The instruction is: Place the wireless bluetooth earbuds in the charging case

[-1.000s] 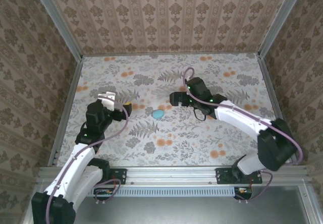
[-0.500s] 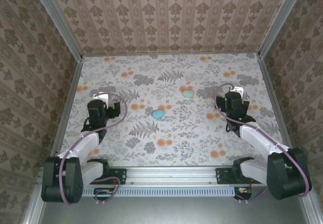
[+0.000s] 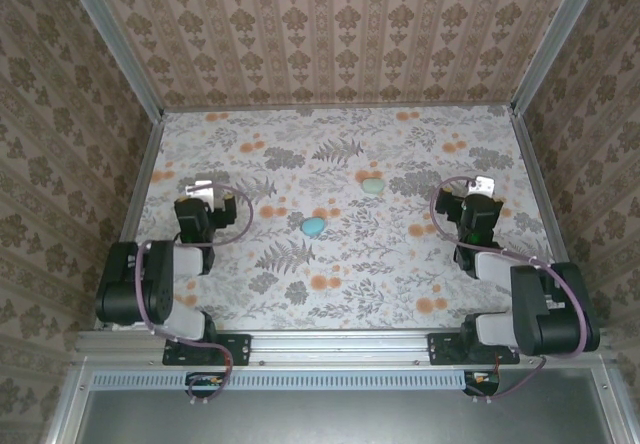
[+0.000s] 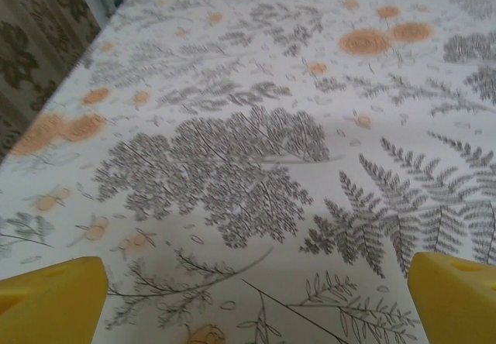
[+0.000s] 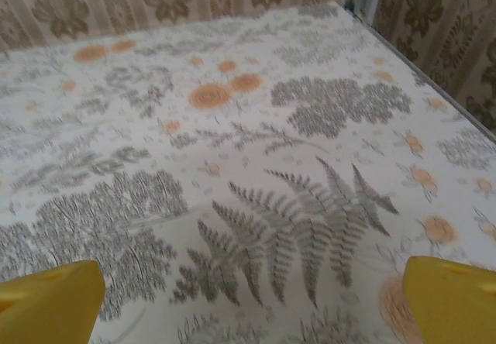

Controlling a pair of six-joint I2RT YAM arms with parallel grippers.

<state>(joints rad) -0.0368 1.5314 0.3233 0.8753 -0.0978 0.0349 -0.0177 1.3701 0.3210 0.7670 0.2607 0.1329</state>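
Observation:
A bright blue rounded piece (image 3: 313, 226) lies on the flowered tablecloth near the middle. A pale mint-green rounded piece (image 3: 373, 185) lies a little behind and to the right of it; at this size I cannot tell which is the case and which an earbud. My left gripper (image 3: 203, 197) is folded back at the left side, far from both. In the left wrist view the left gripper (image 4: 254, 304) is open, with bare cloth between its yellow fingertips (image 4: 54, 297). My right gripper (image 3: 478, 194) is folded back at the right and, in its wrist view, the right gripper (image 5: 252, 301) is also open and holds nothing.
The table (image 3: 420, 284) is covered by a floral cloth and fenced by patterned walls with metal posts at the corners (image 3: 150, 114). An aluminium rail (image 3: 340, 344) runs along the near edge by the arm bases.
Both arms have pulled back from the table's middle to folded poses at the sides. The right gripper moved away from the mint-green piece, which now lies alone on the cloth.

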